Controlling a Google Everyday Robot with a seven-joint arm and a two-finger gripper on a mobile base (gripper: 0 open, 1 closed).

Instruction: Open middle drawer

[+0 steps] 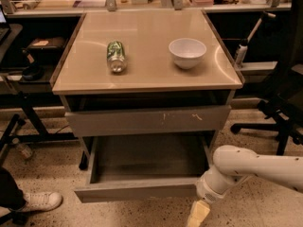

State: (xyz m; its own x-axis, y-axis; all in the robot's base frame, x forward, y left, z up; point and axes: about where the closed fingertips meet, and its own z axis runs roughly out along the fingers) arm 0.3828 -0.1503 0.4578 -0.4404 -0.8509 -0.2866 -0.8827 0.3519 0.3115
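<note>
The middle drawer (137,189) is a wide, shallow grey drawer with a plain flat front. It stands pulled well out of the cabinet, and its empty grey tray interior (149,157) shows. Above it is the taller drawer front with pale scratch marks (147,119), with a dark gap over it. My gripper (198,214) points downward at the bottom edge of the view. It is just below and in front of the right end of the middle drawer's front panel. My white arm (258,167) reaches in from the right. Any lower drawer is hidden.
A green can (116,56) lies on its side and a white bowl (187,52) stands on the beige cabinet top (147,77). A black office chair base (274,119) is at the right. A person's white shoe (40,201) and black desk legs (23,122) are at the left.
</note>
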